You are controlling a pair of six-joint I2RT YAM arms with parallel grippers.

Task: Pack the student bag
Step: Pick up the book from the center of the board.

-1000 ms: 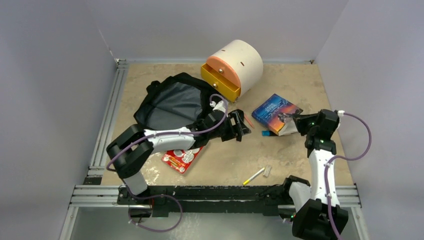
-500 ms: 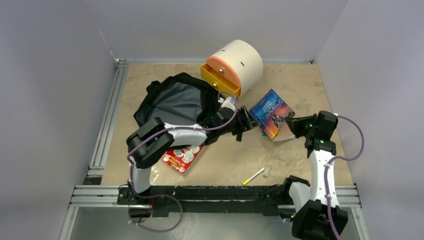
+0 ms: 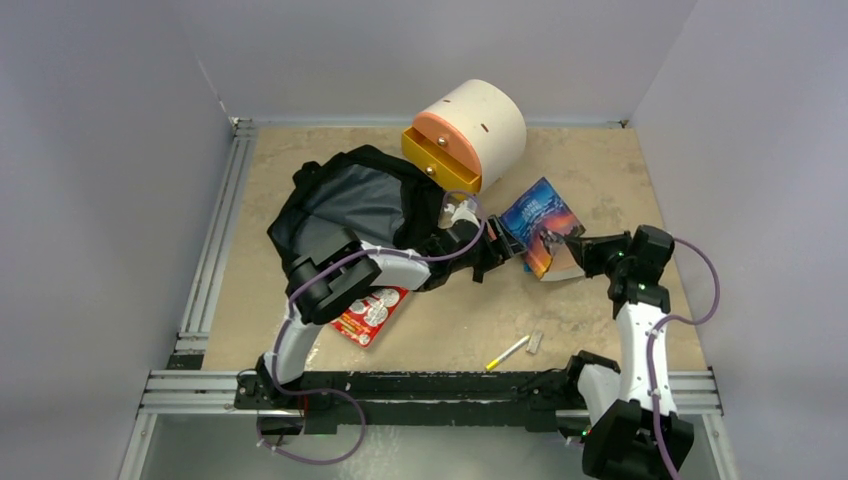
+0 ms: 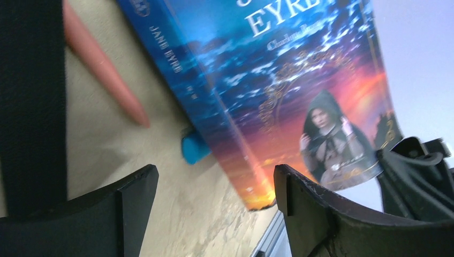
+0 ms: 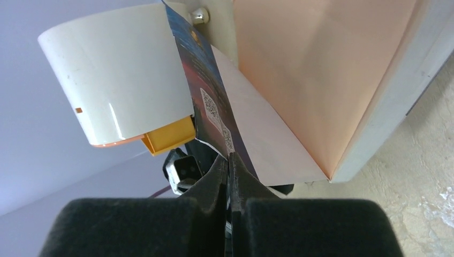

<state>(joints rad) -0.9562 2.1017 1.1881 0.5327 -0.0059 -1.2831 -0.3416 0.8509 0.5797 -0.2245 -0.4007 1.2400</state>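
Top external view: the student bag (image 3: 345,205), black with its blue-grey lining showing, lies open on the far left part of the tan table (image 3: 600,170), just left of a cream round drawer box (image 3: 475,128) with a yellow drawer front. The left arm reaches across the bag's near edge. The left gripper (image 3: 500,243) sits at the left edge of a blue book (image 3: 540,218), which is tilted up off the table. The right gripper (image 3: 553,240) meets the book's near right corner. A red packet (image 3: 367,312) lies under the left arm; a yellow pencil (image 3: 508,352) lies near the front rail.

Left wrist view: the two fingers are spread wide apart, nothing between them. Beyond them are the book's spine and its cover showing a hooded figure, a pink-orange pen (image 4: 101,64) and a small blue object (image 4: 194,149) on the table beside the spine.

Right wrist view: the fingers are pressed together, pinching the edge of the book's cover. The drawer box stands behind.
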